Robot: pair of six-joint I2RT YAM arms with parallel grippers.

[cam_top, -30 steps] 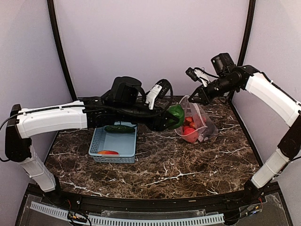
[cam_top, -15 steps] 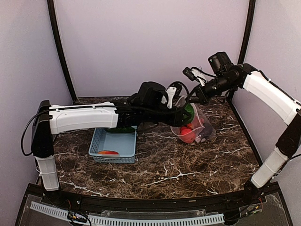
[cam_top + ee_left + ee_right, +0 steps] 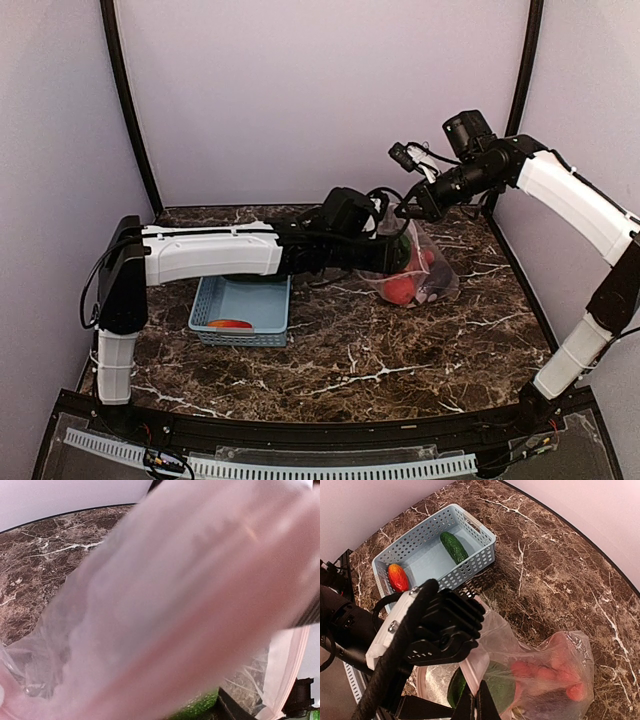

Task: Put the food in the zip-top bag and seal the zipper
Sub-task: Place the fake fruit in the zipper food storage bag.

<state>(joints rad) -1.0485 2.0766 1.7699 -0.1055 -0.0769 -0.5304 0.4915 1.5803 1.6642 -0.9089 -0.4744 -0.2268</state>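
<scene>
The clear zip-top bag (image 3: 428, 275) lies at the back right with red fruits (image 3: 400, 290) inside. My right gripper (image 3: 405, 212) is shut on the bag's mouth edge and holds it up; the right wrist view shows its tips (image 3: 476, 702) pinching the zipper strip (image 3: 472, 662). My left gripper (image 3: 395, 252) reaches into the bag's mouth, letting go of the green avocado (image 3: 497, 685), whose edge shows beside a finger (image 3: 235, 711) in the left wrist view (image 3: 200, 707). Red fruits (image 3: 555, 672) and the dark eggplant (image 3: 555, 710) lie deeper in the bag.
The light blue basket (image 3: 240, 300) stands left of the bag, holding the orange-red pepper (image 3: 397, 577) and the green cucumber (image 3: 454, 547). My left arm (image 3: 215, 255) stretches over the basket's far end. Blurred bag plastic (image 3: 165, 605) fills the left wrist view.
My left arm has moved right, lowering the avocado from the bag's mouth into the bag. My right gripper has kept hold of the bag's edge, barely shifting.
</scene>
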